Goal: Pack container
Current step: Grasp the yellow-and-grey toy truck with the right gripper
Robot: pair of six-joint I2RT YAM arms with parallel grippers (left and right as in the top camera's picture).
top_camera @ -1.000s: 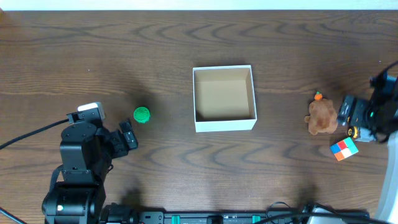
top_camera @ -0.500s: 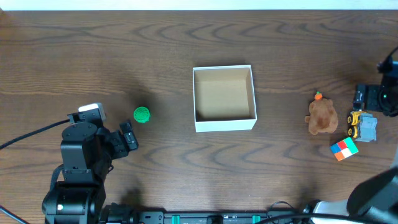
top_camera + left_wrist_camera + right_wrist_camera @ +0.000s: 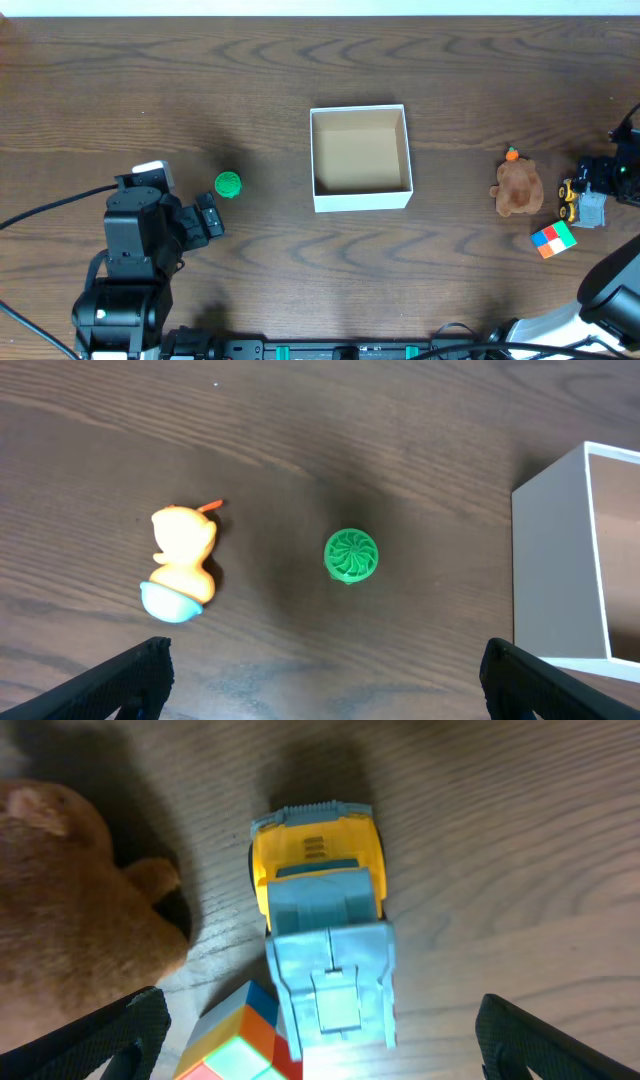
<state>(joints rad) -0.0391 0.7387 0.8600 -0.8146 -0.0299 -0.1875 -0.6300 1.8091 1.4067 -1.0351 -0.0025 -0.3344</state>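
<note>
Two tools, so how did they stand?
Both spread wide: the left tool [image 3: 350, 678] at 7 o'clock of the green ball [image 3: 351, 555], the right tool [image 3: 335, 1042] above the truck [image 3: 325, 950].
And the container [image 3: 362, 201]?
Middle of the counter [image 3: 300, 280], upright, tan floor showing. The ball lay well off at its 9 o'clock, the brown plush [image 3: 519, 187] at its 3 o'clock.

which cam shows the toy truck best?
Right wrist: the truck is mid-frame, seen from straight above, with its yellow cab and blue bed clear. Overhead shows it small at the right edge, near the cube. Left wrist doesn't show it.
</note>
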